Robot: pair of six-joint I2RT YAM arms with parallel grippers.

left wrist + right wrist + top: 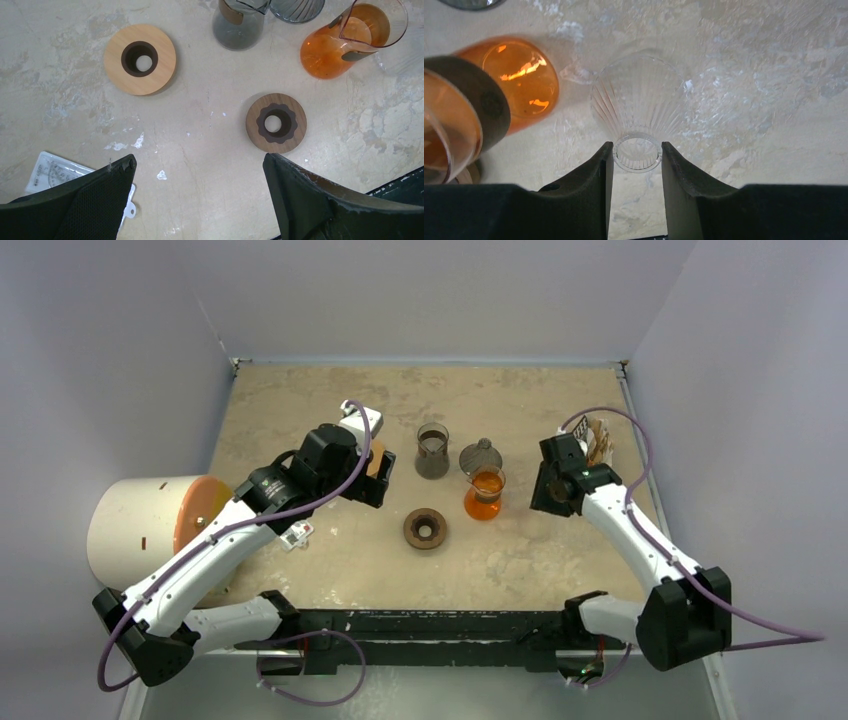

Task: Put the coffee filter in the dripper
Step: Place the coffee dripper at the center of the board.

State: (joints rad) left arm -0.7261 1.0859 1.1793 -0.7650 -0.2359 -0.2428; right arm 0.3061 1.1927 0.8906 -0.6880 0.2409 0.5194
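The dripper's clear ribbed glass cone (640, 107) has no collar on it, and its narrow neck points toward the right wrist camera. My right gripper (637, 150) (553, 490) is shut on that neck, one finger touching each side. A dark brown wood ring collar (425, 528) lies flat on the table, also in the left wrist view (275, 122). My left gripper (199, 165) (378, 478) is open and empty above the table. No tan paper filter shows clearly. A packet (598, 438) with tan paper lies behind the right gripper.
An orange glass vessel (485, 493) (519, 82) stands just left of the glass cone. A smoky grey cup (432, 450) and a grey ribbed cone (481, 455) stand behind it. A light wood ring (140, 59), a white tag (297, 535) and a large white cylinder (140, 530) lie to the left.
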